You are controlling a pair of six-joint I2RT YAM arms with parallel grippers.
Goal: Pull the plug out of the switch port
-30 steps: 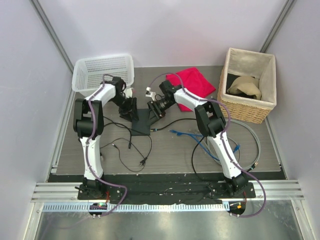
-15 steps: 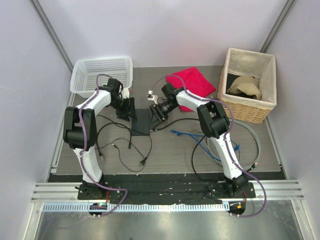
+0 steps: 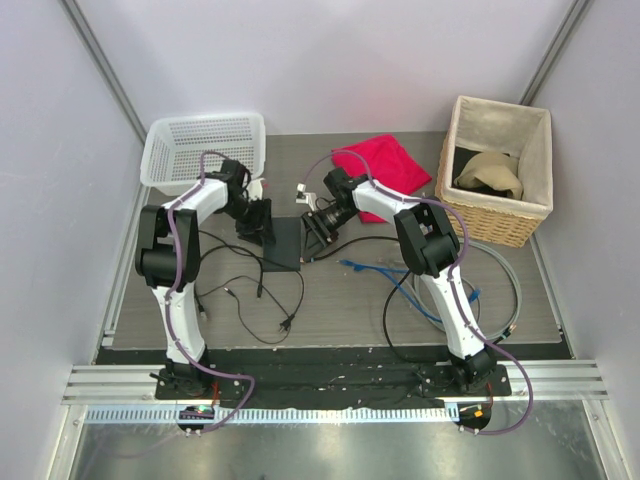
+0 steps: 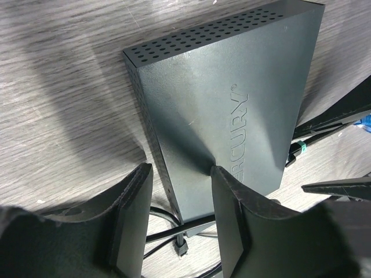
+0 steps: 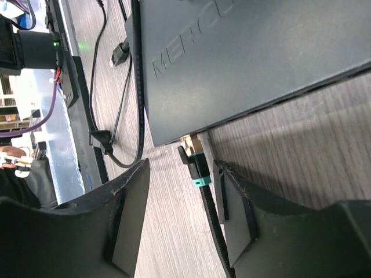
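Switch (image 4: pixel 232 92) flat on table (image 4: pixel 58 87). Left gripper (image 4: pixel 179 217) jaws apart, straddling its long edge. Right gripper (image 5: pixel 182 223) jaws apart, plug (image 5: pixel 194 159) between 2 fingers (image 5: pixel 127 214), at switch edge.

1. The switch (image 4: pixel 232 104) is matte black, one edge dotted with rows of small holes.
2. The plug (image 5: pixel 194 159) is black with gold metal and a teal band.
3. The table (image 4: pixel 58 87) is grey wood grain.
4. The cloth (image 3: pixel 385 160) is crimson-pink.
5. The mesh basket (image 3: pixel 190 140) in the far-left corner is white; the wicker basket (image 3: pixel 490 225) in the far-right corner is tan.
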